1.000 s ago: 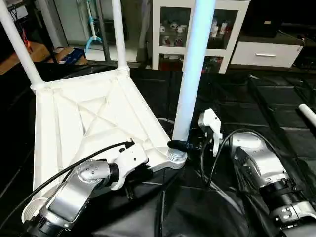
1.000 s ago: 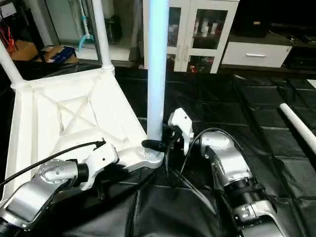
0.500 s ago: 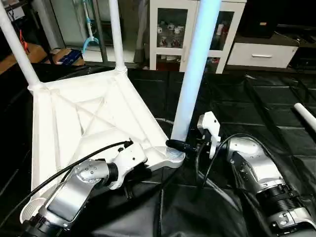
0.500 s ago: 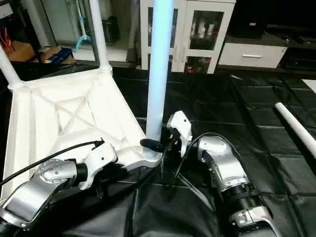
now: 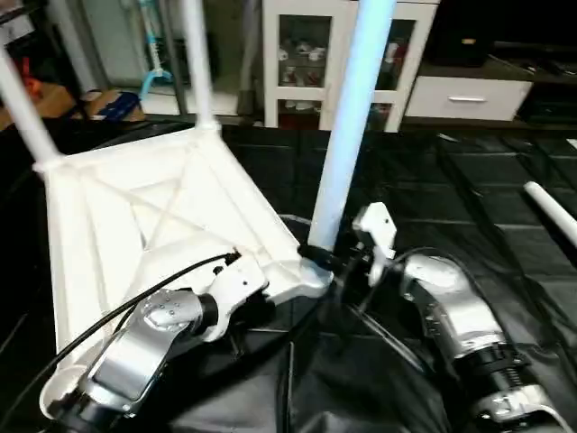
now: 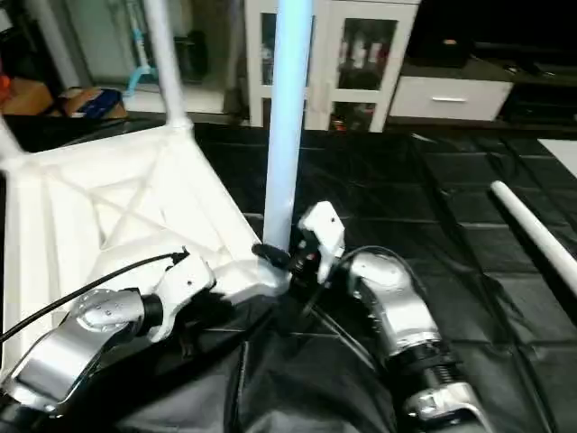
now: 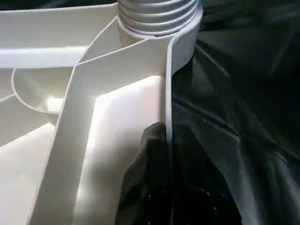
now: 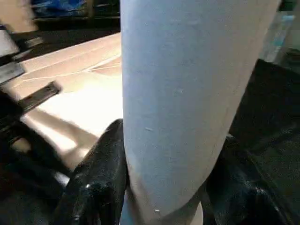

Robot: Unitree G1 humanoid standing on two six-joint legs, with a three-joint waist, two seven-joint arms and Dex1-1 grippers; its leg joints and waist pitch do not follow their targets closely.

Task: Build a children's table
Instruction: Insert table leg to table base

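Black sheet [image 5: 505, 207] over floor — white glass-door cabinet [image 5: 306, 45], drawer unit [image 5: 464, 97] behind.

White X-ribbed table top [image 5: 153, 207], pale bluish-white upright leg [image 5: 347, 117], black fingers [image 8: 98, 178], black floor sheet [image 5: 469, 189]

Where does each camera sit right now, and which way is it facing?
Left eye view: on the head, looking down at the upturned table top; both silver forearms show.
Right eye view: beside it, same scene; spare leg lies on the black sheet.
Left wrist view: along the left gripper, pinching the top's edge rib.
Right wrist view: along the right gripper, clasping the upright leg.
The wrist views share that leg's corner socket.
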